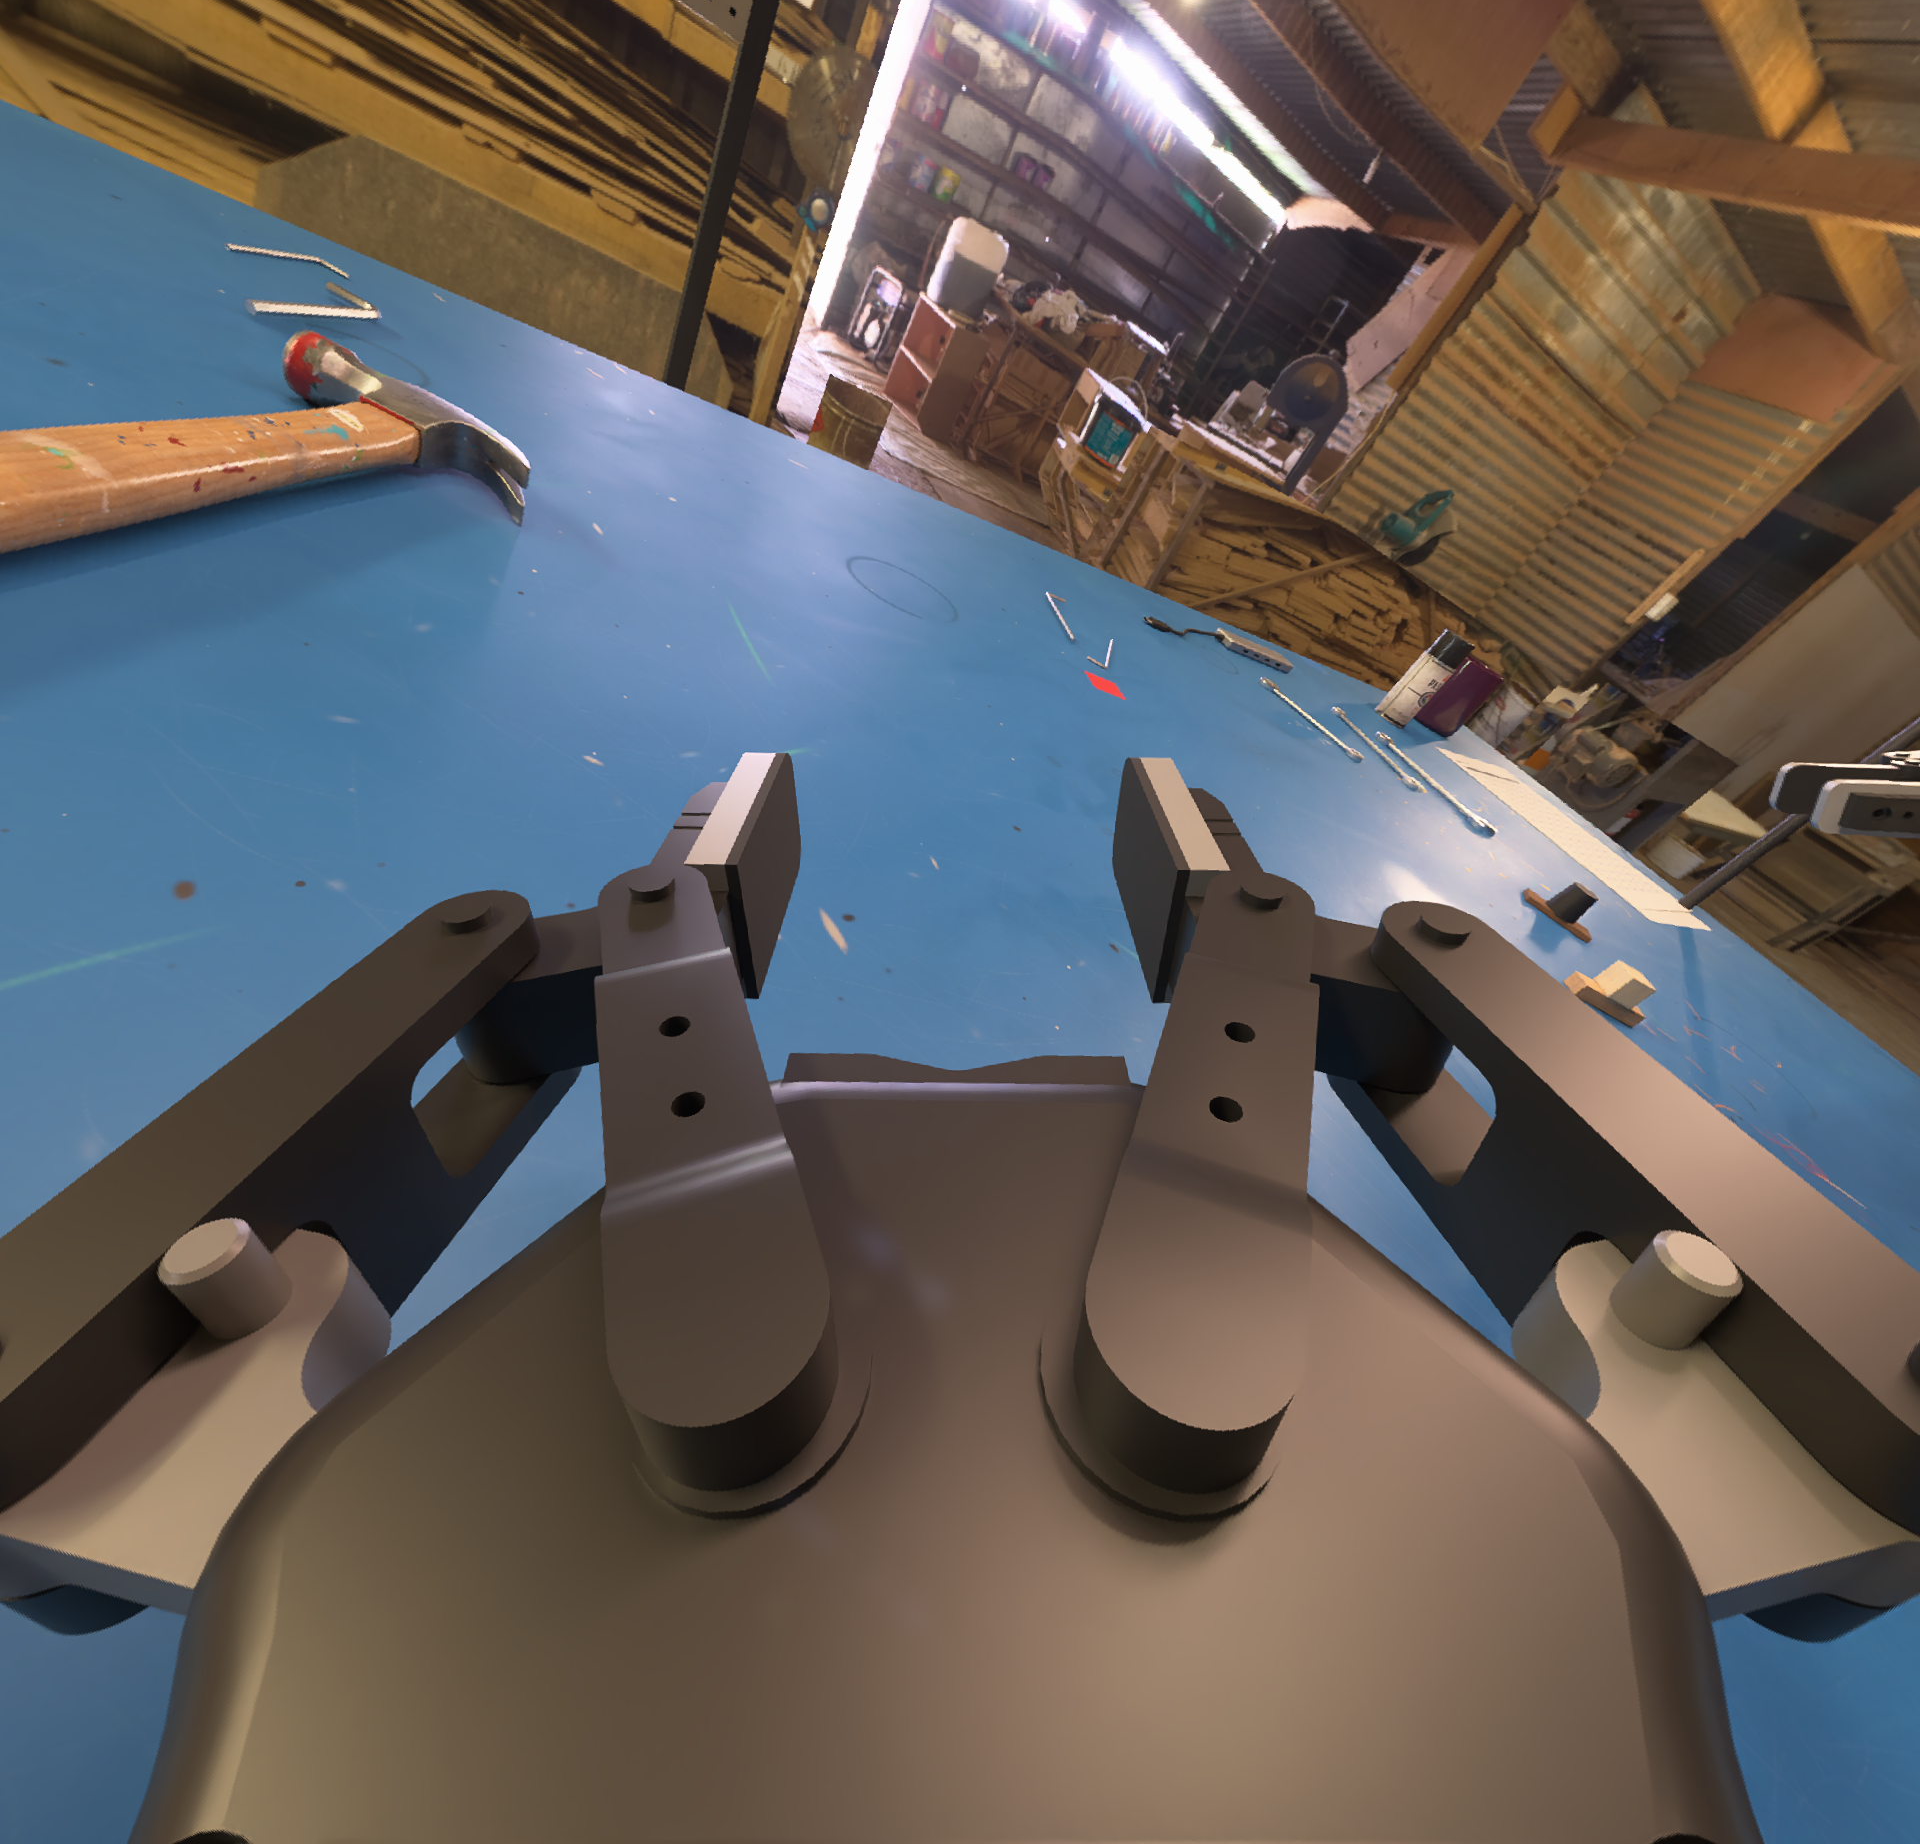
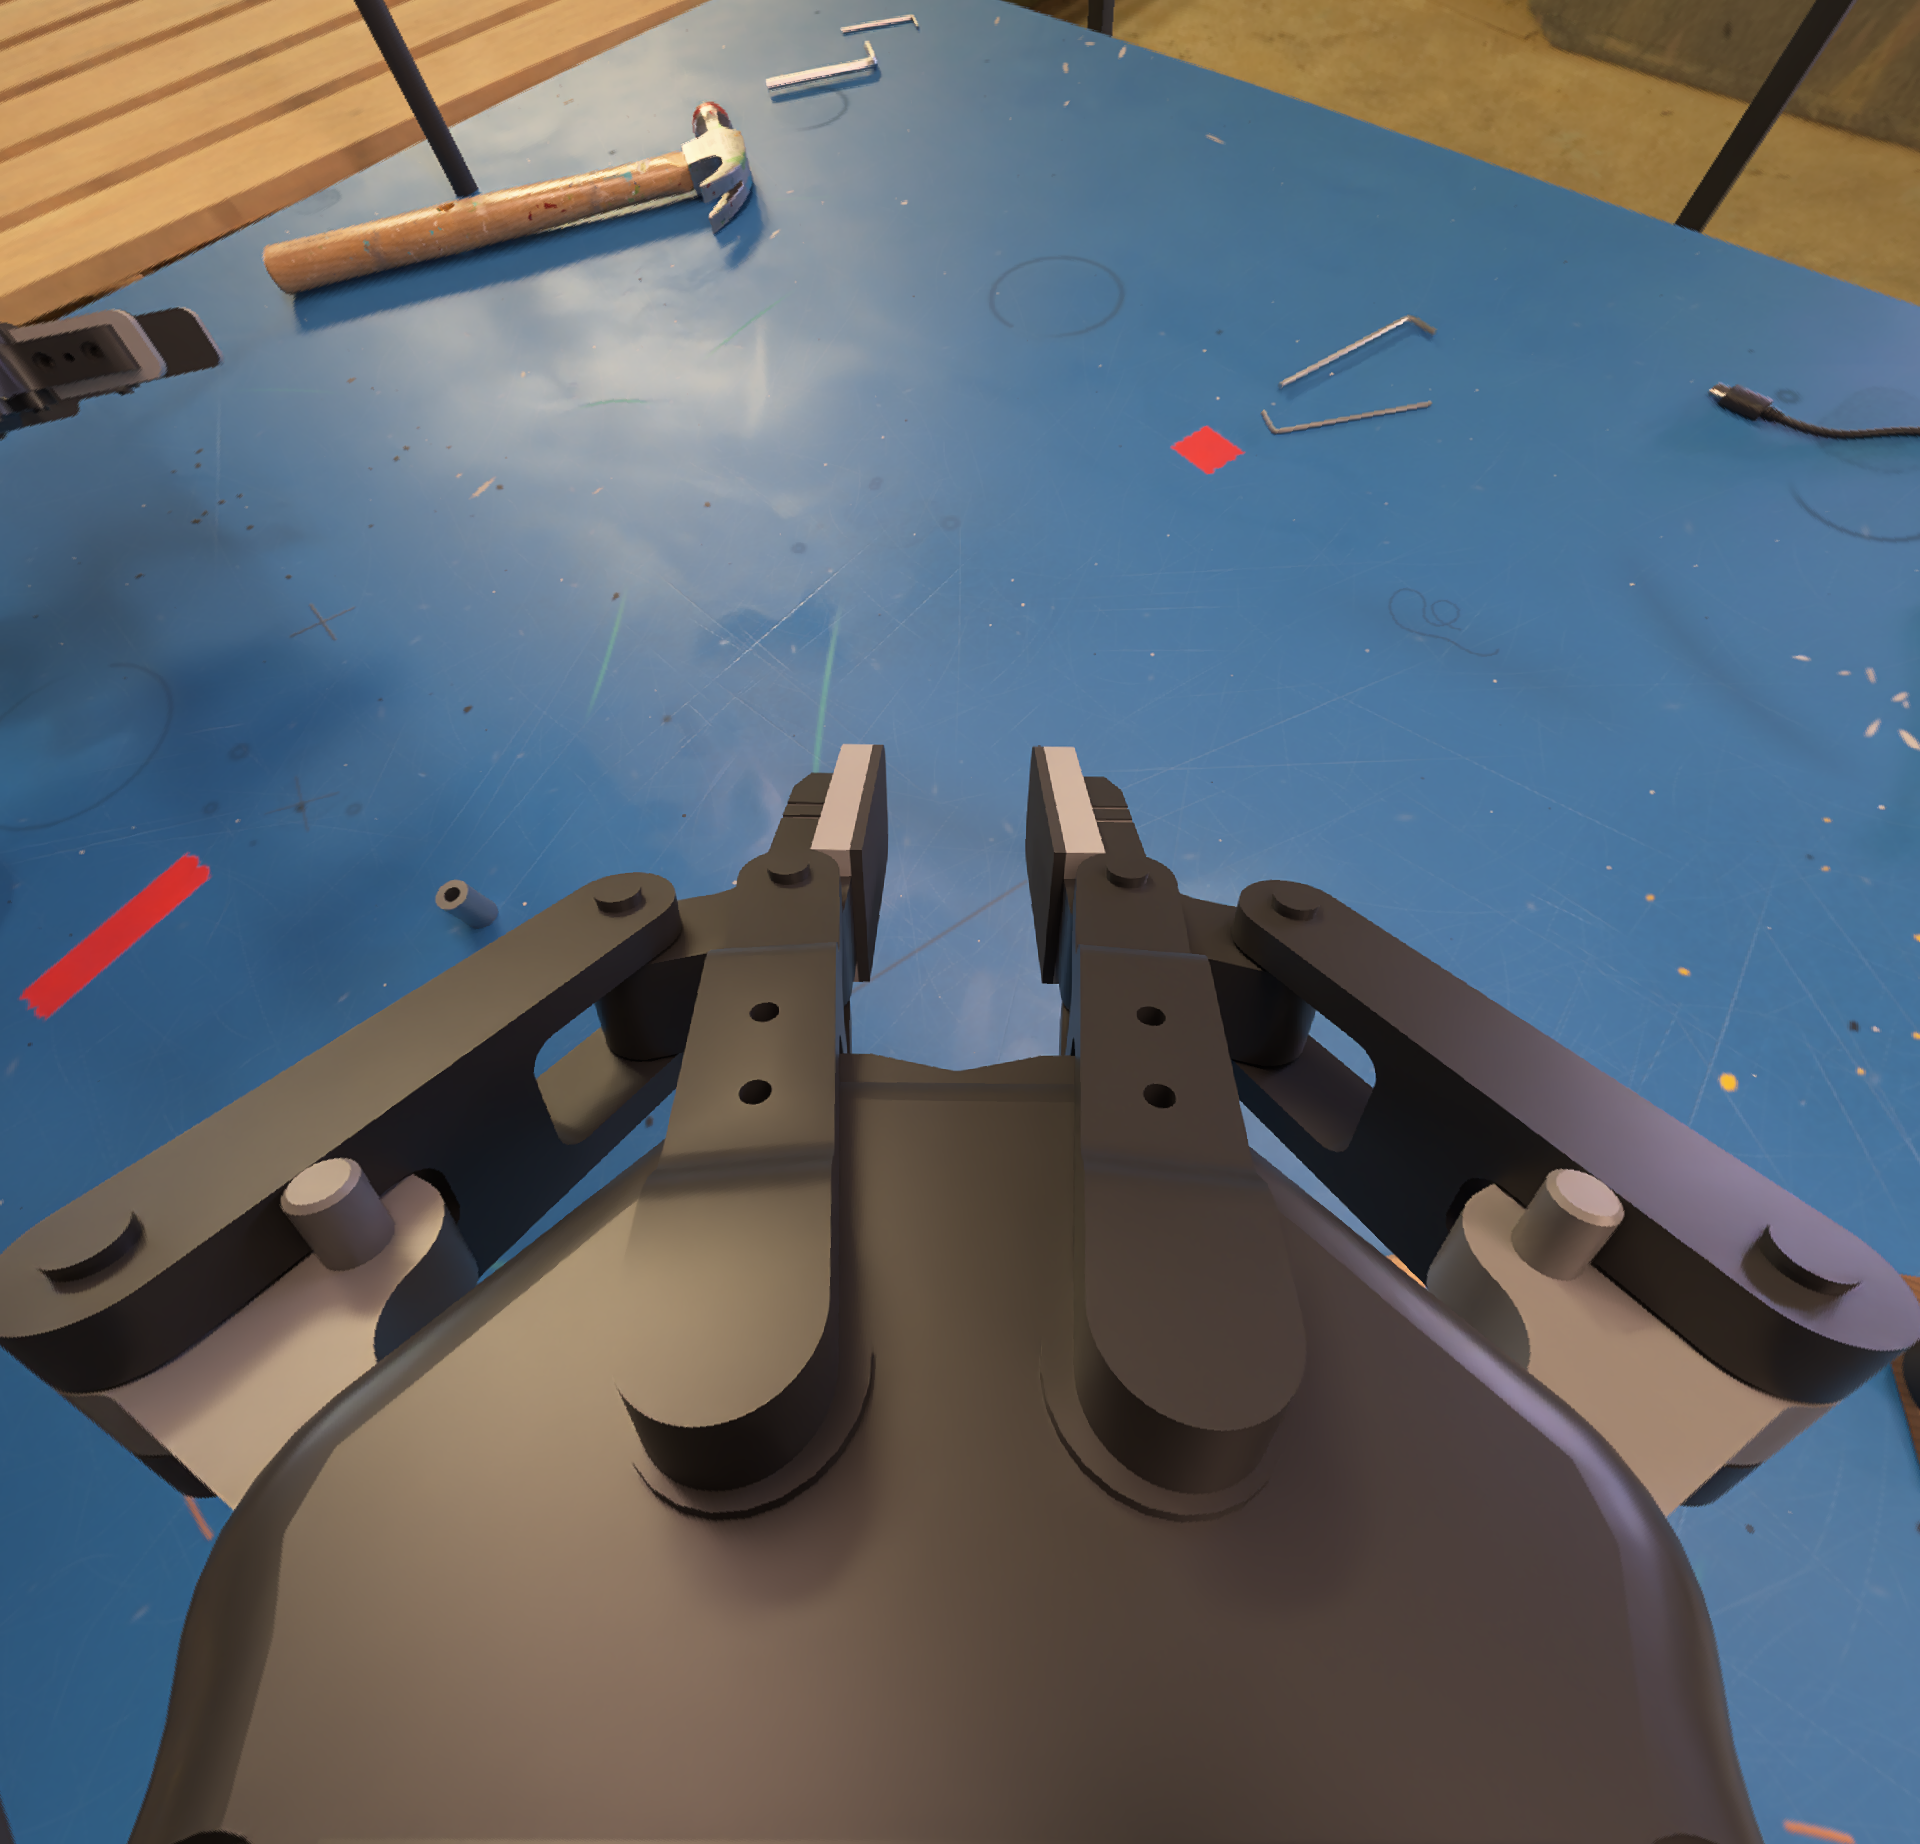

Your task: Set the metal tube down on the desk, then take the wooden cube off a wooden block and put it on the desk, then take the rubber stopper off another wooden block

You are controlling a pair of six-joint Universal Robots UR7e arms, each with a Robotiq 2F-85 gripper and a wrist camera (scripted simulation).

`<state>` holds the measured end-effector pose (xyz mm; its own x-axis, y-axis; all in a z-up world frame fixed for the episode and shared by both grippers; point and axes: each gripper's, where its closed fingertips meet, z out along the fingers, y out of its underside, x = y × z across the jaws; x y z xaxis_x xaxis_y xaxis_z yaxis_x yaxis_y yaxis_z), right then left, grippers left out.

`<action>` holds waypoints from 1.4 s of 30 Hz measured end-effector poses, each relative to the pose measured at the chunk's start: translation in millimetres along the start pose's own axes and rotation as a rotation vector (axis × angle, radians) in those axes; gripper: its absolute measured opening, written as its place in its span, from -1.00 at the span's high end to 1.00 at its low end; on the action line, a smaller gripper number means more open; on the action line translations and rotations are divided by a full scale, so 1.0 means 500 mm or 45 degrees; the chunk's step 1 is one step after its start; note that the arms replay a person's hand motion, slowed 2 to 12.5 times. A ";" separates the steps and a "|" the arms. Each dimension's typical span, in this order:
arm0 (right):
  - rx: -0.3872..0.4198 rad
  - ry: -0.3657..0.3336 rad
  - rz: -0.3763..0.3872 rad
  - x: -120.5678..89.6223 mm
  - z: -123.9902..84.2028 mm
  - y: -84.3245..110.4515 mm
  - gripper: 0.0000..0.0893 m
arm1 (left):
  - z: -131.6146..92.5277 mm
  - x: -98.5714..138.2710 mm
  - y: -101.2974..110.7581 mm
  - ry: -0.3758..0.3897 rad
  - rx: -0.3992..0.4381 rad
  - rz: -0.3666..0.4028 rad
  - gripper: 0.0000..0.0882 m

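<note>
Cluttered workshop all round, shelves and corrugated walls, and a big scuffed blue desk [image 2: 1039, 568] taking up most of both views. Biggest thing on it is a hammer [image 2: 499, 215], well away from the action, with a few hex keys [image 2: 1351, 381] scattered further out.

Left gripper [image 1: 956, 859] hangs over bare desk, fingers spread apart, nothing between them. Right gripper [image 2: 956, 838] is much the same, fingers parted with a narrower gap, also empty.

Metal tube [image 2: 464, 902] stands upright on the desk, just off the right gripper's linkage, so that step looks done to me. Wooden cube [image 1: 1621, 986] sits on its wooden block [image 1: 1605, 1005] far off at the left wrist view's edge, with the dark rubber stopper [image 1: 1572, 899] on another block [image 1: 1556, 916] near it.

What could bite: both targets are small and sit near each other, so a wide approach might clip the stopper while going for the cube. A low grab could also lift or drag the thin block along. And that tube could tip over if an arm brushes it.
</note>
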<state>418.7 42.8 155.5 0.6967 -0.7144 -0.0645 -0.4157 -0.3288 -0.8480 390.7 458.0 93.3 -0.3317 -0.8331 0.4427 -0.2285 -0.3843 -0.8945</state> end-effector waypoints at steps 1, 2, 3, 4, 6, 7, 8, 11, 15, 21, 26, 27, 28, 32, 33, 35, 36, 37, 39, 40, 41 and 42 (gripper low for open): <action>0.002 0.003 0.000 0.001 -0.002 -0.001 0.45 | 0.000 0.000 0.000 0.000 0.000 0.000 -0.24; 0.004 0.006 0.000 0.003 -0.003 -0.002 0.45 | 0.000 0.000 0.000 0.000 0.000 0.000 -0.24; 0.007 0.009 -0.001 0.005 -0.005 -0.003 0.45 | 0.000 0.000 0.000 0.000 0.000 0.000 -0.24; 0.009 0.013 -0.001 0.006 -0.007 -0.004 0.45 | 0.000 0.000 0.000 0.000 0.000 0.000 -0.24; 0.014 0.021 -0.001 0.011 -0.011 -0.007 0.45 | 0.000 0.000 0.000 -0.001 0.001 0.000 -0.24; 0.016 0.027 -0.001 0.013 -0.013 -0.008 0.45 | 0.000 0.000 0.000 -0.001 0.001 0.000 -0.24; 0.018 0.032 -0.002 0.016 -0.015 -0.009 0.44 | 0.000 0.000 0.000 -0.001 0.001 0.000 -0.24; 0.024 0.052 -0.003 0.025 -0.023 -0.012 0.39 | 0.000 0.000 0.000 -0.002 0.001 0.000 -0.24; 0.031 0.085 -0.003 0.040 -0.035 -0.016 0.30 | 0.000 0.000 0.000 -0.002 0.000 0.000 -0.24; 0.046 0.140 0.002 0.068 -0.060 -0.023 0.17 | 0.000 -0.001 0.000 -0.003 -0.001 0.000 -0.24; 0.059 0.196 0.009 0.095 -0.085 -0.028 0.06 | 0.001 -0.001 0.001 -0.005 -0.002 0.000 -0.24; 0.062 0.209 0.010 0.100 -0.090 -0.028 0.04 | 0.001 -0.001 0.001 -0.005 -0.002 0.000 -0.24; 0.065 0.222 0.011 0.106 -0.096 -0.029 0.04 | 0.001 -0.001 0.001 -0.005 -0.003 0.000 -0.24; 0.079 0.273 0.015 0.128 -0.120 -0.033 0.04 | 0.001 -0.002 0.001 -0.007 -0.005 0.000 -0.24; 0.082 0.285 0.016 0.133 -0.126 -0.034 0.04 | 0.001 -0.002 0.001 -0.008 -0.005 -0.001 -0.24; 0.089 0.305 0.018 0.143 -0.138 -0.036 0.04 | 0.002 -0.002 0.002 -0.009 -0.007 0.000 -0.24; 0.092 0.315 0.020 0.147 -0.144 -0.036 0.04 | 0.002 -0.002 0.002 -0.010 -0.007 0.000 -0.24; 0.096 0.325 0.021 0.151 -0.150 -0.037 0.04 | 0.002 -0.002 0.002 -0.011 -0.008 0.000 -0.24; 0.101 0.344 0.023 0.159 -0.161 -0.037 0.04 | 0.002 -0.003 0.002 -0.013 -0.010 0.000 -0.24; 0.104 0.353 0.024 0.163 -0.166 -0.038 0.04 | 0.003 -0.003 0.003 -0.014 -0.011 0.001 -0.24; 0.107 0.362 0.025 0.167 -0.172 -0.038 0.04 | 0.003 -0.003 0.003 -0.015 -0.012 0.001 -0.24; 0.110 0.371 0.026 0.170 -0.177 -0.038 0.04 | 0.003 -0.003 0.003 -0.016 -0.013 0.001 -0.24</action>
<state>434.3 -66.4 212.6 0.4865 -0.8715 0.0611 -0.3681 -0.2679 -0.8903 392.2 458.1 91.1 -0.3205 -0.8383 0.4410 -0.2379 -0.3794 -0.8941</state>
